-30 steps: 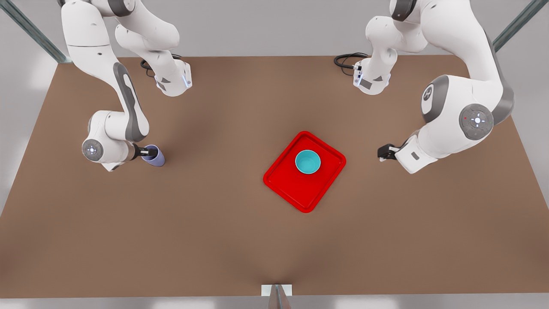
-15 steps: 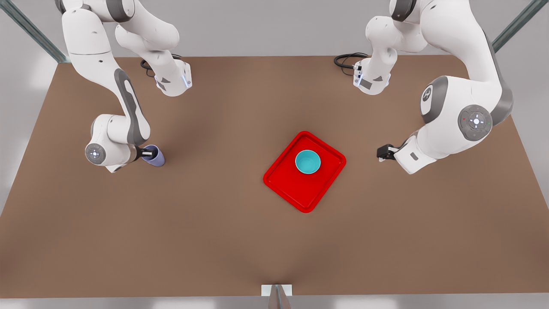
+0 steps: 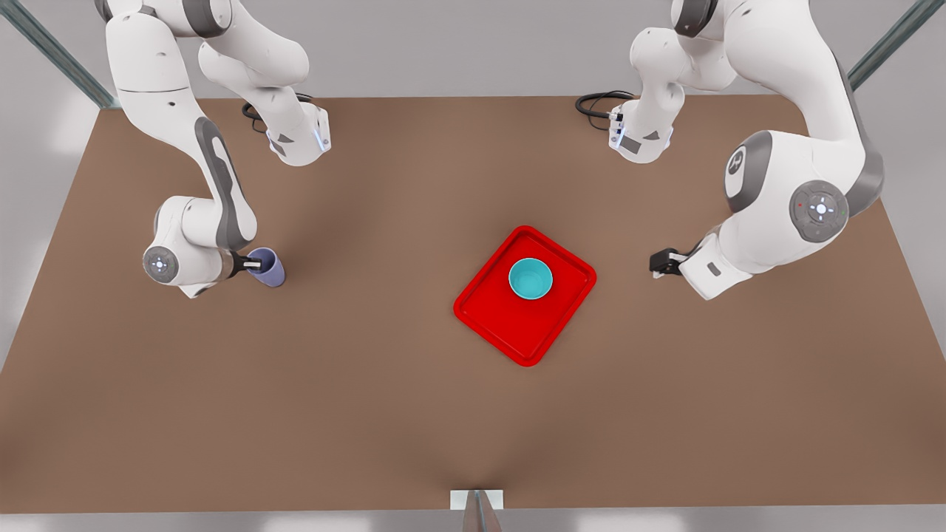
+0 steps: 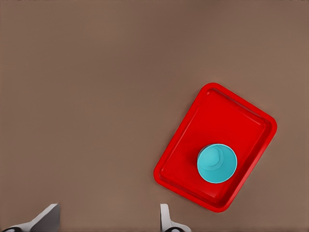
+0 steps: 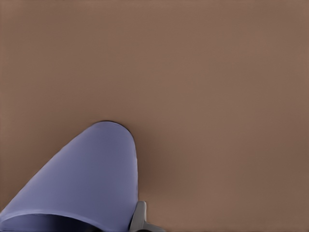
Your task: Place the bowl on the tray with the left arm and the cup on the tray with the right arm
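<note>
Two grippers logged. We find the right gripper [image 3: 253, 262] at the front view's left, down at the cup [image 3: 267, 267], w/ one finger [image 5: 139, 218] against the cup's outer wall in the right wrist view; the other finger is hidden, so we cannot tell whether the grip is closed on the cup or merely around its rim. Cup [image 5: 82, 183] is lavender, rests on the brown table [image 3: 369, 414], well apart from the tray [image 3: 502, 325].

Left gripper [image 3: 663, 263] hangs at the front view's right, near the tray's right side but clear of it. In the left wrist view we see both fingertips [image 4: 165, 218] spread wide apart, nothing between them; gripper midpoint [image 4: 107, 220] sits over bare table [image 4: 96, 96].

We note the bowl [image 3: 531, 278], teal, upright, standing inside the red tray toward its far corner, not touching the rim. Same reading from the left wrist view: bowl [image 4: 217, 163] within tray [image 4: 241, 116], rim visible all round.

Black cables [image 3: 595, 103] lie by the arm bases at the table's far edge.
</note>
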